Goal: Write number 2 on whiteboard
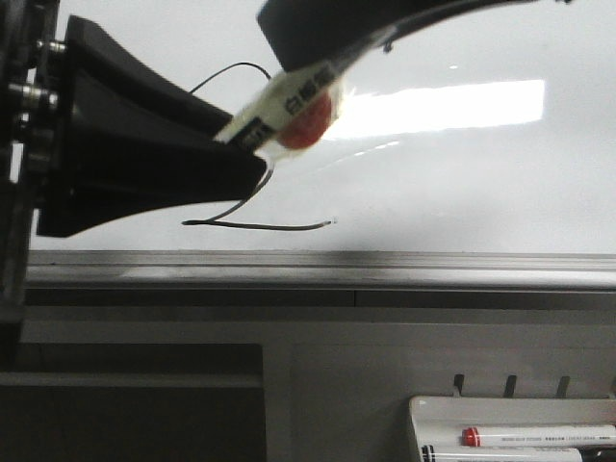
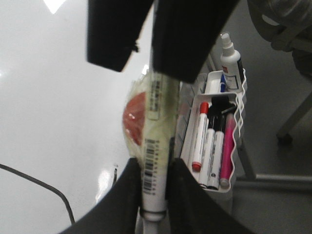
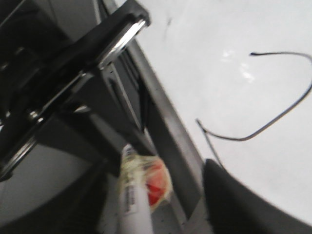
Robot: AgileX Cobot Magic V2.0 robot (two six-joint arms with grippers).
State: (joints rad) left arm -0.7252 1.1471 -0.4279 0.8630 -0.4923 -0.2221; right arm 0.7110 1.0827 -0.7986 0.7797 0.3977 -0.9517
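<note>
The whiteboard fills the upper part of the front view, a broad glossy panel with a bright rectangular glare toward two o'clock and a grey metal ledge along its six o'clock edge; it looks rigid and fixed, and so slick that a tip pressed on it would probably skate unless held firmly. On it stands the number 2: a thin black line whose curved crown shows at about eleven o'clock of the red cap, its diagonal partly hidden behind the arm, and its long flat base running out toward three o'clock, so the digit looks all but finished. The left tool is clenched on a white marker, its dark fingers pressing the barrel from both sides near the writing end, with yellowish tape and a red cap or disc wrapped near the middle. The marker should be light, stiff and smooth-skinned, so a grip low on the barrel with steady side pressure suits it; the taped section likely offers better friction than the bare plastic. The right tool appears in its wrist view as dark shapes flanking the same taped marker, but whether it bears on it I cannot tell. At five o'clock, below the ledge, a small white tray holds spare markers.
</note>
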